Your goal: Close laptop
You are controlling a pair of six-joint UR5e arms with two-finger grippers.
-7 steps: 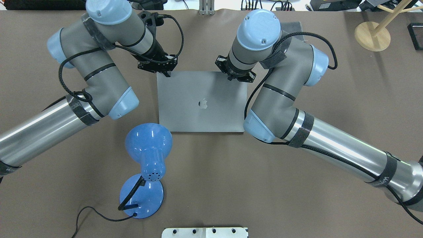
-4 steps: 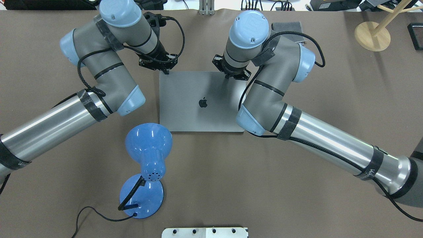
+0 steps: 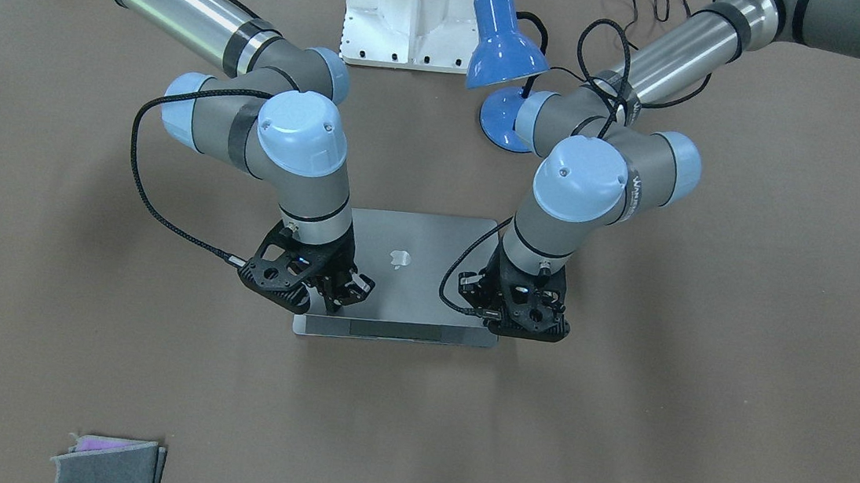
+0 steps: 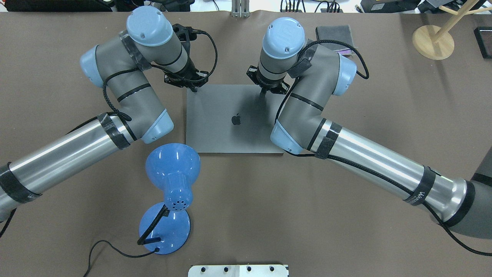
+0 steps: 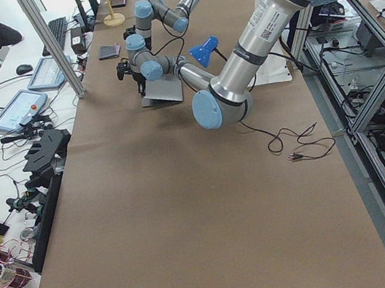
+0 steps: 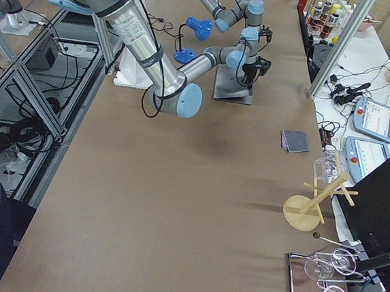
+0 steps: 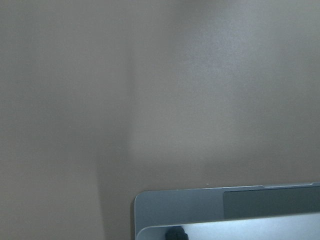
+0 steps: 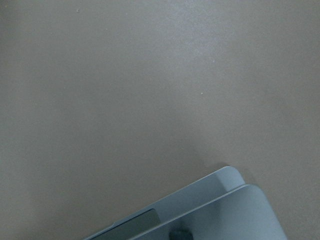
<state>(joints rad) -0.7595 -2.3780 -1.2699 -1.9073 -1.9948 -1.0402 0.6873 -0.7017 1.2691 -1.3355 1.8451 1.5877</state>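
The grey laptop [image 4: 230, 130] lies mid-table with its lid, apple logo up, lowered almost flat. In the front-facing view [image 3: 428, 257] a thin strip of its base shows past the lid's edge. My left gripper [image 4: 193, 88] is shut, its tip on the lid's far left corner; it also shows in the front-facing view [image 3: 521, 317]. My right gripper [image 4: 264, 91] is shut, its tip on the lid's far edge towards the right, and also shows there [image 3: 336, 296]. Both wrist views show the lid edge just above the base corner [image 7: 250, 232] [image 8: 240, 215].
A blue desk lamp [image 4: 173, 169] stands just near-left of the laptop, its cable trailing left. A folded grey cloth [image 4: 333, 32] lies far right of the right arm. A wooden stand [image 4: 433, 40] is at the far right. The white mount plate [image 4: 238, 270] is at the near edge.
The lid has gone down from a slight tilt to nearly flat. Both grippers followed its far edge downward, and both arms' elbows swung inward toward the laptop.
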